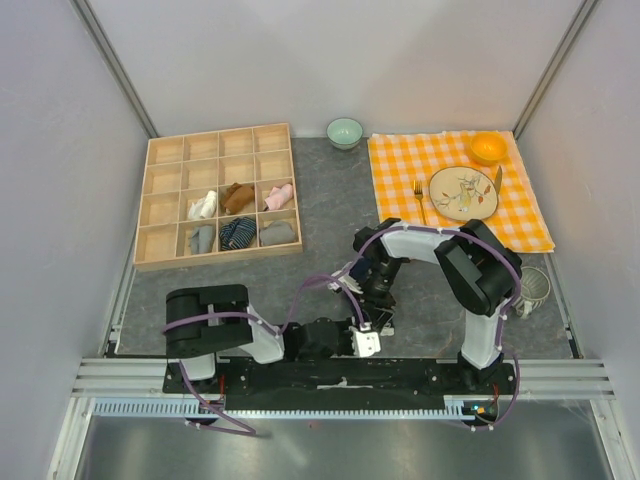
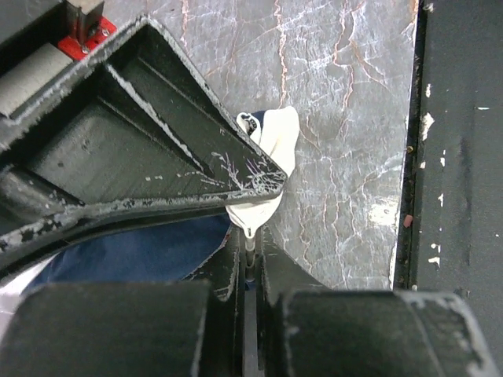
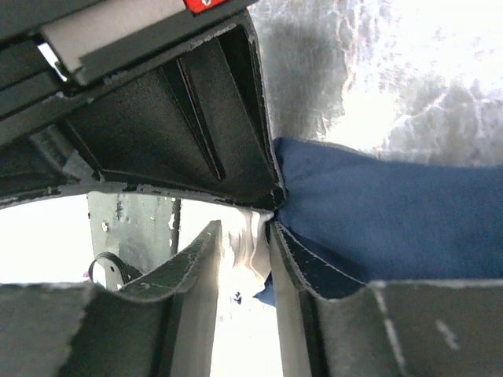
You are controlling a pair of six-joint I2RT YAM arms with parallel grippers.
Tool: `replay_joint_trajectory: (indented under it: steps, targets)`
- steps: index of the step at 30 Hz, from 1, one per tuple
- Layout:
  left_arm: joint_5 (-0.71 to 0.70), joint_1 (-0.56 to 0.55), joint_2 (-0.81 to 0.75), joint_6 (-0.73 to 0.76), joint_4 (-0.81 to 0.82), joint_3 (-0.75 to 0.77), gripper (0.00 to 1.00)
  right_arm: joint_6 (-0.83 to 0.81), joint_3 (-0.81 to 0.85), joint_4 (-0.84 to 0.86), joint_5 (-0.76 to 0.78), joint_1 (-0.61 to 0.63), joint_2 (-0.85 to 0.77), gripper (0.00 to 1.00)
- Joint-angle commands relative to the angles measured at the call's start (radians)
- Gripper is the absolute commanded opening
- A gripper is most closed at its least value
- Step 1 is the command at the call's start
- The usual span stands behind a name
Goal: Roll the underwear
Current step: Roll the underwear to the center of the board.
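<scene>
The underwear (image 3: 393, 212), seemingly soft, light and floppy, lies on the tabletop (image 2: 338, 118) at the overhead view's lower centre. The right hand is opening, while the left hand (image 2: 259, 210) pinches its white trim, probably the firmest hold.

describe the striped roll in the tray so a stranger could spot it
Look at the wooden grid tray left of the checked cloth. In its nearest row, third cell from the left, sits the striped roll: dark with pale stripes, between two plain grey rolls.
</scene>
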Motion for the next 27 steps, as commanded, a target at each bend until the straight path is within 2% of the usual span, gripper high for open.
replay_joint_trajectory:
  steps: [1,3,8,12,16,19,24,27]
  targets:
    - [0.213,0.053,-0.046,-0.153,-0.109,0.008,0.02,-0.02,0.04,0.027,-0.036,-0.043,-0.092,0.4]
    - [0.281,0.087,-0.066,-0.211,-0.113,0.004,0.02,-0.021,0.038,0.027,-0.033,-0.091,-0.123,0.46]
    - [0.428,0.162,-0.084,-0.326,-0.152,0.017,0.02,-0.043,0.025,0.025,-0.036,-0.235,-0.237,0.47]
    - [0.544,0.226,-0.077,-0.433,-0.153,0.028,0.02,-0.061,-0.001,0.027,-0.042,-0.295,-0.31,0.47]
    - [0.724,0.329,-0.039,-0.628,-0.12,0.039,0.02,-0.092,-0.029,0.033,-0.071,-0.303,-0.416,0.48]
    - [0.803,0.384,0.003,-0.752,-0.077,0.042,0.02,-0.148,-0.064,0.033,-0.117,-0.3,-0.482,0.5]
    - [0.894,0.458,0.08,-0.964,-0.06,0.08,0.02,-0.309,-0.161,0.04,-0.151,-0.269,-0.556,0.5]
    - [0.91,0.484,0.13,-1.064,-0.014,0.089,0.02,-0.316,-0.236,0.118,-0.14,-0.2,-0.618,0.51]
